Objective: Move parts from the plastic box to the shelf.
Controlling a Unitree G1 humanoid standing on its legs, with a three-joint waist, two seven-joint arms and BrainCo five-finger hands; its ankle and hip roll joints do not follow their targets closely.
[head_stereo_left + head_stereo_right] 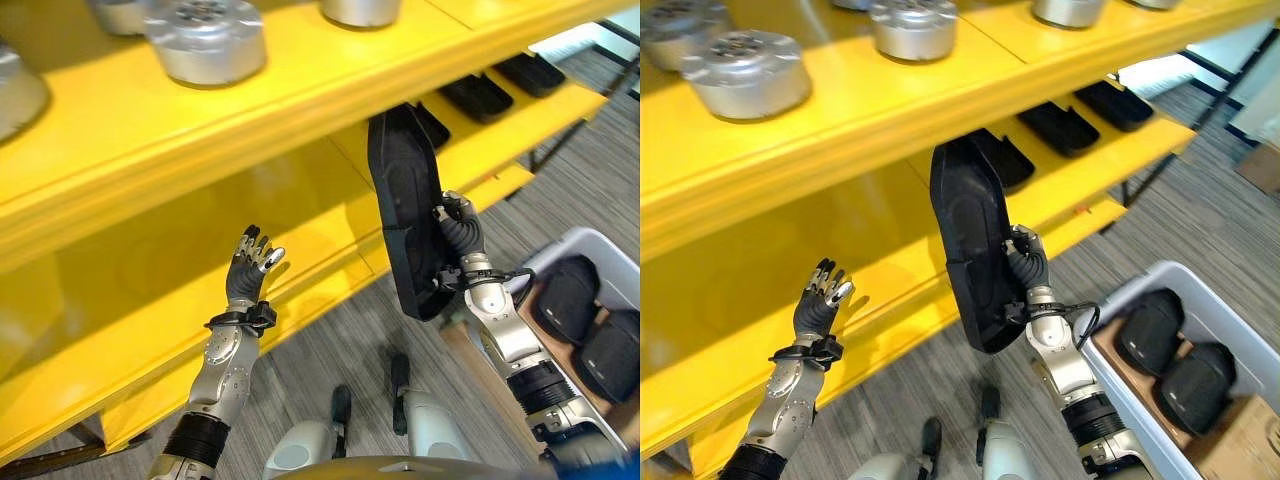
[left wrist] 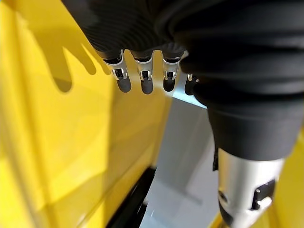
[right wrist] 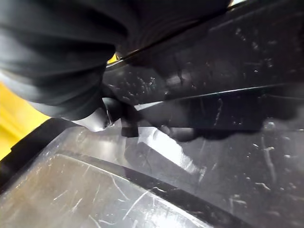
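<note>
Up went the right robot hand [image 1: 1025,258], fingers curled round the edge of a black moulded part [image 1: 970,245], held upright before the yellow shelf [image 1: 890,110]! The left robot hand [image 1: 250,262] was raised beside the shelf's front edge, fingers spread. Two more black parts [image 1: 1175,360] sat in the plastic box [image 1: 1230,300].

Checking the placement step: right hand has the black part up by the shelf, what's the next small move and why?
Probably ease the black part forward and lay it flat on the middle shelf. The right hand holds it upright at that shelf's front edge, beside black parts already lying there. The left hand hangs open, apart from it, so the right arm alone would do this.
</note>
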